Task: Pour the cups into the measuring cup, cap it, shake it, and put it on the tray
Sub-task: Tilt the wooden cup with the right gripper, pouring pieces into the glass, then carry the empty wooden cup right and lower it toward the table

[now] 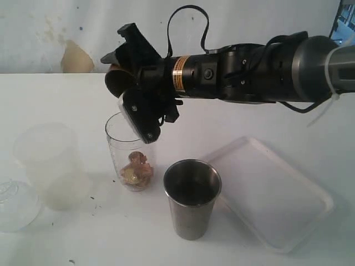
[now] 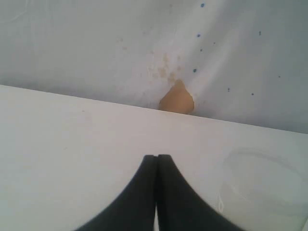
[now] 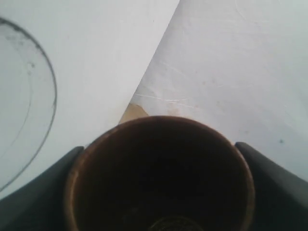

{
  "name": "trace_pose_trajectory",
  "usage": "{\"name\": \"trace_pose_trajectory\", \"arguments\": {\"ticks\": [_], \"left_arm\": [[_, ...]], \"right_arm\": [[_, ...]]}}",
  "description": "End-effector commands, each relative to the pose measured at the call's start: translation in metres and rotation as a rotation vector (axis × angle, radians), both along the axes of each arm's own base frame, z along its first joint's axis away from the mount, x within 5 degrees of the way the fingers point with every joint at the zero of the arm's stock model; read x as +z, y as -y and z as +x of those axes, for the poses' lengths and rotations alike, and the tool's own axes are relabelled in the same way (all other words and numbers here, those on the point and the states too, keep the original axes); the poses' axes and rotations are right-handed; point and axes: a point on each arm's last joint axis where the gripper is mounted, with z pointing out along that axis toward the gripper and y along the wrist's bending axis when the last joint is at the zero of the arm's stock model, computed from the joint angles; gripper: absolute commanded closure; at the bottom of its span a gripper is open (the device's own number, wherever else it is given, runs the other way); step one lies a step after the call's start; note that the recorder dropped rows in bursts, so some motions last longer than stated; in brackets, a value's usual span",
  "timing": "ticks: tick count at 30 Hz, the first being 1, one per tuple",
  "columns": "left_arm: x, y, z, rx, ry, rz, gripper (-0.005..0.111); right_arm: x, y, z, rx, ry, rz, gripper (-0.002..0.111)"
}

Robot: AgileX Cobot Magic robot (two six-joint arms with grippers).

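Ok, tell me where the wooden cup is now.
Exterior view, left of centre: the wooden cup is tipped in the right pincer, above the rim of the measuring cup.

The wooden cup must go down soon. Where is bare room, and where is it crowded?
Free: the table behind the frosted plastic cup and measuring cup, and the bare white tray beside the steel tumbler. Crowded: the row from cap to steel tumbler; the right gripper holds the wooden cup above it.
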Motion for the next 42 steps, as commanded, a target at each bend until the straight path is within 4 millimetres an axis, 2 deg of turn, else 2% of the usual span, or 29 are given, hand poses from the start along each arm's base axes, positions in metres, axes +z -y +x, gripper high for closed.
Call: {"name": "trace_pose_trajectory", "arguments": {"ticks": [1,7,10,11,14,16,22,28,31,34,38,42], "left_arm": [[0.0,0.0,0.0,0.005,0.01,-0.001,0.107],[0.0,0.0,0.0,0.005,0.01,-0.001,0.107],[0.0,0.0,0.0,0.005,0.01,-0.001,0.107],[0.0,0.0,0.0,0.005,0.01,-0.001,0.107],[0.0,0.0,0.0,0.005,0.01,-0.001,0.107],[0.0,0.0,0.0,0.005,0.01,-0.001,0.107],[0.0,0.0,0.0,0.005,0.01,-0.001,0.107],[0.0,0.0,0.0,0.005,0.01,-0.001,0.107],[0.0,0.0,0.0,0.005,0.01,-0.001,0.107],[0.0,0.0,0.0,0.005,0.01,-0.003,0.107],[0.0,0.0,0.0,0.005,0.01,-0.005,0.107],[0.0,0.0,0.0,0.005,0.01,-0.005,0.107]], "right_arm": [[0.008,0.001,-0.001,0.054,0.158,-0.08,0.108],[0.006,0.002,0.0,0.078,0.231,-0.143,0.108],[0.007,0.002,0.0,0.064,0.202,-0.122,0.108],[0.007,0.002,0.0,0.042,0.148,-0.077,0.108],[0.011,0.002,0.003,-0.11,-0.156,0.179,0.108],[0.014,0.009,0.011,-0.214,-0.308,0.334,0.108],[0.028,0.053,0.044,-0.356,-0.465,0.679,0.108],[0.034,0.123,0.08,-0.546,-0.835,1.183,0.108],[0.023,0.154,0.095,-0.633,-0.904,1.293,0.108],[0.005,0.176,0.108,-0.712,-0.909,1.306,0.108],[-0.03,0.193,0.122,-0.798,-0.973,1.337,0.108],[-0.064,0.203,0.132,-0.78,-1.007,1.36,0.108]]}}
